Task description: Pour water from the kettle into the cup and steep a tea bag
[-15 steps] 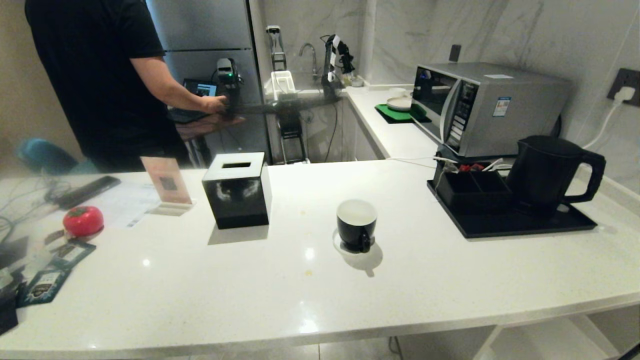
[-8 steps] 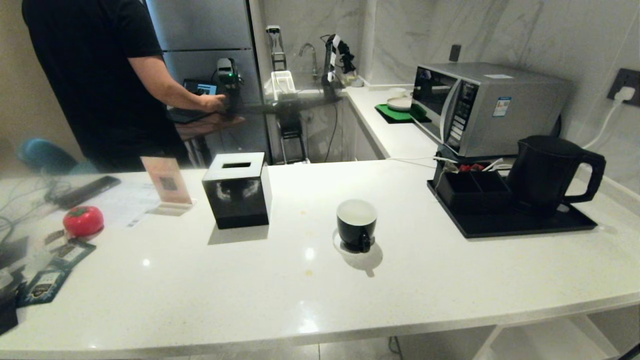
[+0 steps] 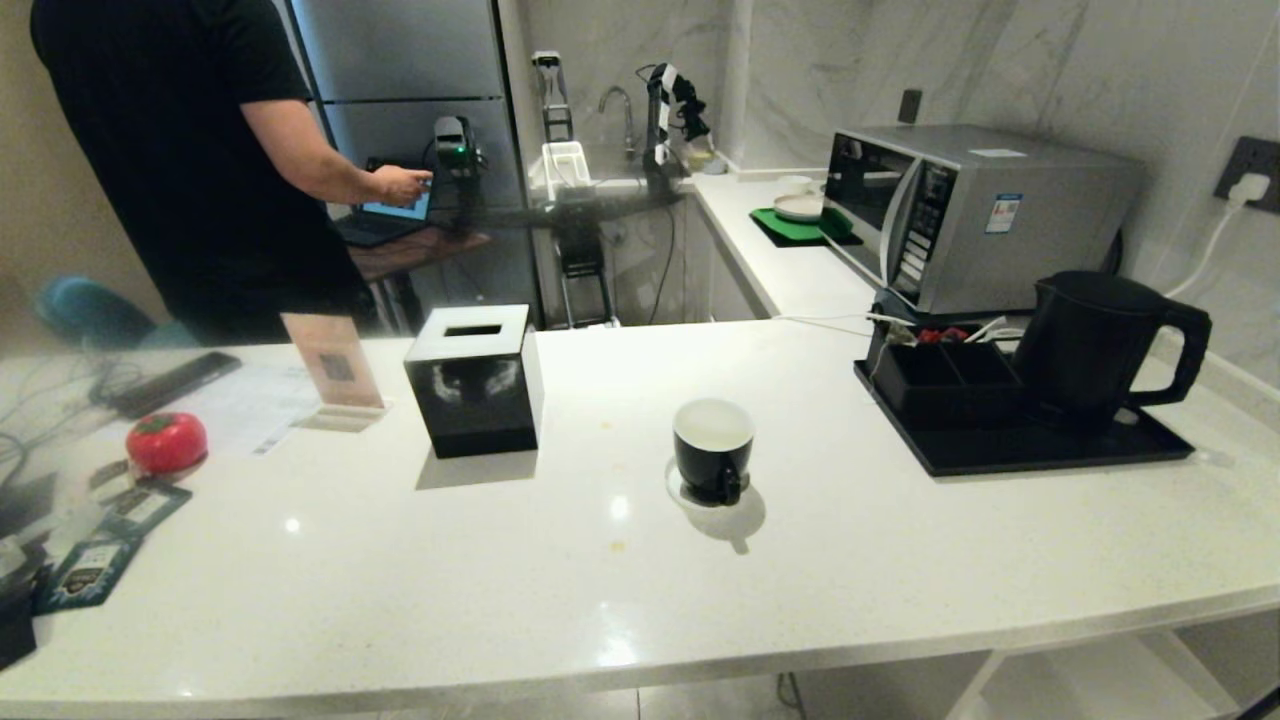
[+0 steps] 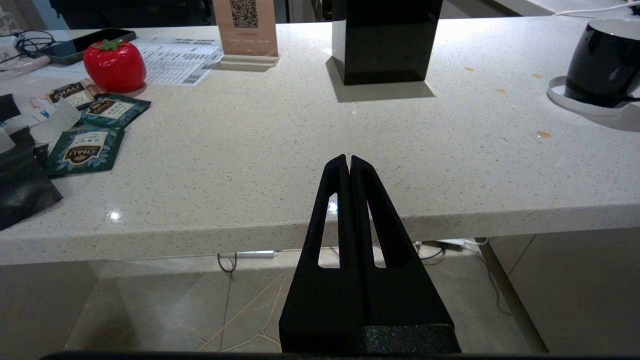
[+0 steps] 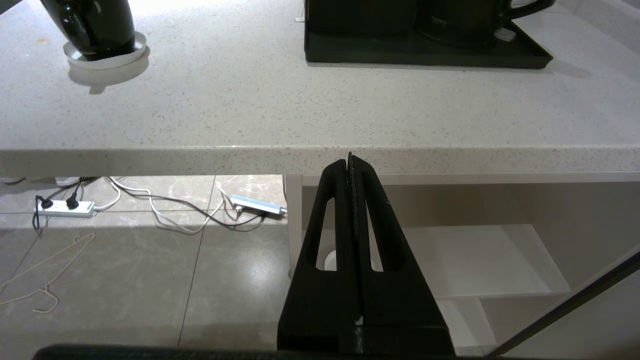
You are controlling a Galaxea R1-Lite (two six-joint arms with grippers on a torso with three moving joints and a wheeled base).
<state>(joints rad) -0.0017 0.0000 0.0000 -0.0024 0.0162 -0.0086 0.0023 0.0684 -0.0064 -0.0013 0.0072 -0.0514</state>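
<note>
The black cup with a white inside stands on a white coaster mid-counter, its handle towards me; it also shows in the left wrist view and the right wrist view. The matte black kettle stands on a black tray at the right, its handle pointing right. Wrapped tea bags lie on the counter's left. Neither arm is in the head view. My left gripper is shut and empty, in front of the counter's near edge. My right gripper is shut and empty, in front of that edge.
A black cube tissue box, a QR sign, a red tomato-shaped object and teal packets occupy the counter's left. A black organizer box shares the tray. A microwave stands behind. A person stands at the back left.
The person's hand has lifted from the far table towards the laptop screen. The cup, the kettle and the rest of the counter have kept still.
</note>
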